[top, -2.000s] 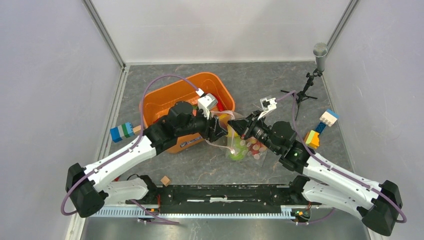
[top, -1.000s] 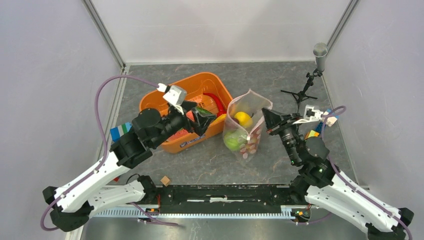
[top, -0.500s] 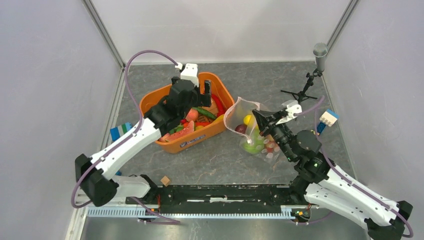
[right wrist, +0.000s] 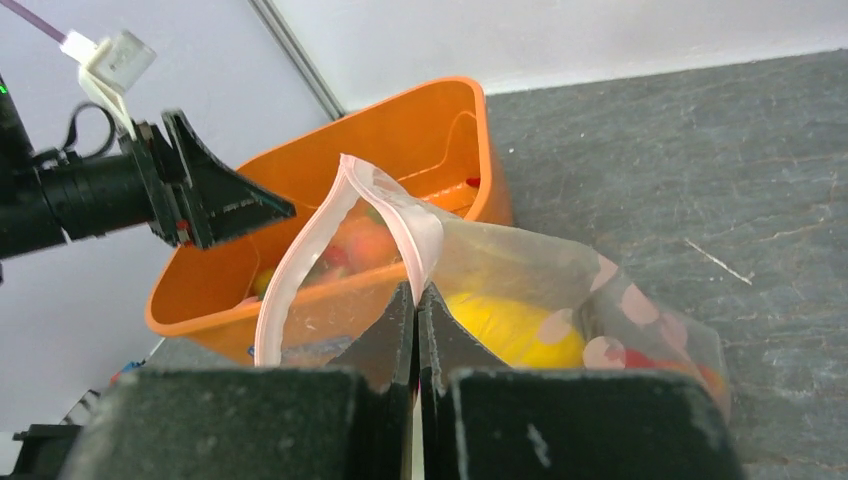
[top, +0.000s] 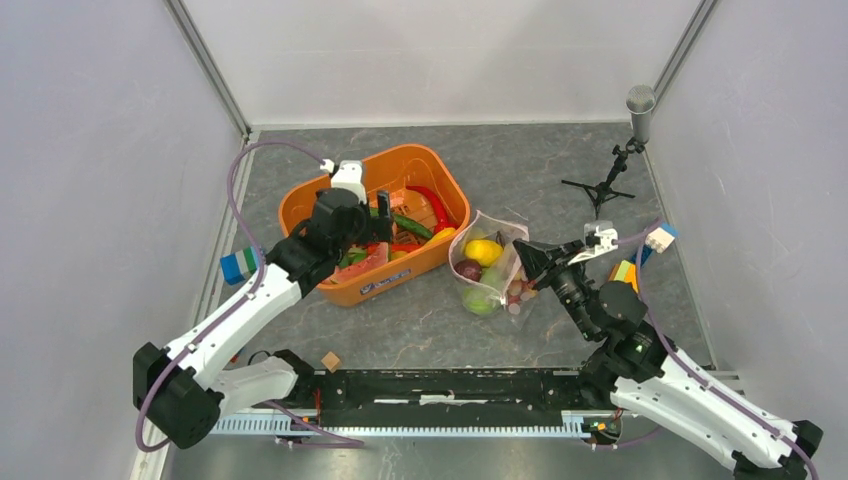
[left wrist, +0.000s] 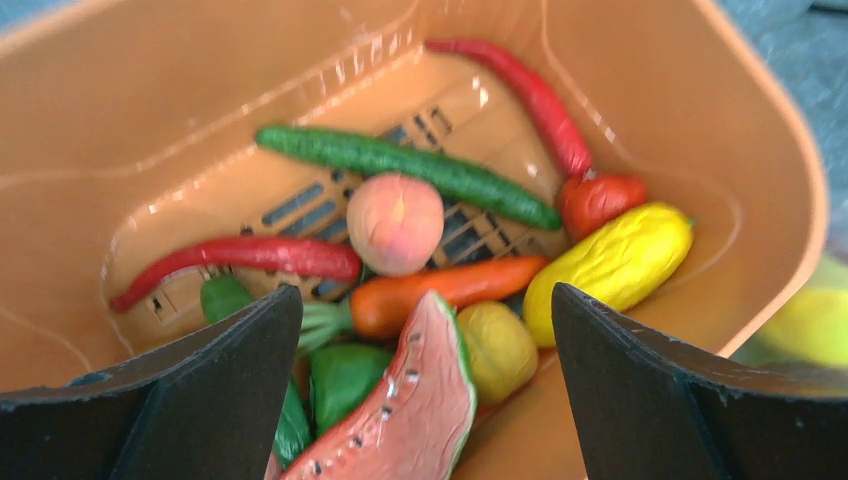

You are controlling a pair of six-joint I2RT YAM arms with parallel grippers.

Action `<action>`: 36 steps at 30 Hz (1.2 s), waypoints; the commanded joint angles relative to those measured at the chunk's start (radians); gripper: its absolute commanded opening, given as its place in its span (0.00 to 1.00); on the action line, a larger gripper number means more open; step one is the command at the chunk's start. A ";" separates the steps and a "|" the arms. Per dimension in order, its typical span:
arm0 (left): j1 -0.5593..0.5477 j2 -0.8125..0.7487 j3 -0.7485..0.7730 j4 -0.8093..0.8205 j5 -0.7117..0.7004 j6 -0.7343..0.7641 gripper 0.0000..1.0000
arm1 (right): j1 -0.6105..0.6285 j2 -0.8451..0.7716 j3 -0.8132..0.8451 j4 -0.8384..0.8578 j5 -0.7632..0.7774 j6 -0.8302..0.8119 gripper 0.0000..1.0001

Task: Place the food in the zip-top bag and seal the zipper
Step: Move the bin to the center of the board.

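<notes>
The zip-top bag (top: 497,280) lies slumped right of the tub, with a yellow piece (top: 483,250), a green one (top: 480,300) and a dark purple one (top: 468,270) inside. My right gripper (top: 527,256) is shut on the bag's rim, its tips (right wrist: 416,292) pinching the pink zipper (right wrist: 300,262), and the mouth gapes. My left gripper (top: 383,218) hangs open over the tub's food with nothing between its jaws (left wrist: 425,300): a watermelon slice (left wrist: 400,410), peach (left wrist: 395,222), cucumber (left wrist: 400,165), carrot (left wrist: 440,290), red chilli (left wrist: 530,95), yellow piece (left wrist: 610,260).
The orange tub (top: 310,200) stands left of the bag. A microphone on a small stand (top: 625,150) is at the back right. Building blocks (top: 655,238) sit by the left wall (top: 240,265) and near my right arm. A small wooden cube (top: 330,361) lies near the front rail.
My left gripper left the bag's mouth and swung over the tub, staying open. The bag, still pinched by my right gripper, has moved to the right.
</notes>
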 commanded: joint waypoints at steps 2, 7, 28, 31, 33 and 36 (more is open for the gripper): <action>0.020 -0.052 -0.102 -0.008 0.146 -0.052 1.00 | 0.001 0.023 0.166 -0.171 -0.025 0.065 0.00; 0.017 0.021 -0.141 -0.035 0.377 -0.092 1.00 | 0.001 -0.002 0.198 -0.143 -0.060 0.049 0.00; -0.125 -0.027 -0.140 0.018 -0.040 -0.085 1.00 | 0.002 0.019 0.278 -0.366 0.311 -0.022 0.02; -0.087 0.043 -0.081 0.022 -0.103 -0.083 1.00 | 0.001 0.005 0.232 -0.334 0.330 -0.015 0.02; -0.046 0.101 -0.064 0.025 -0.083 -0.094 1.00 | 0.001 0.003 0.206 -0.303 0.339 -0.025 0.02; 0.017 0.177 -0.067 0.044 -0.004 -0.110 1.00 | 0.001 0.019 0.198 -0.285 0.356 -0.051 0.02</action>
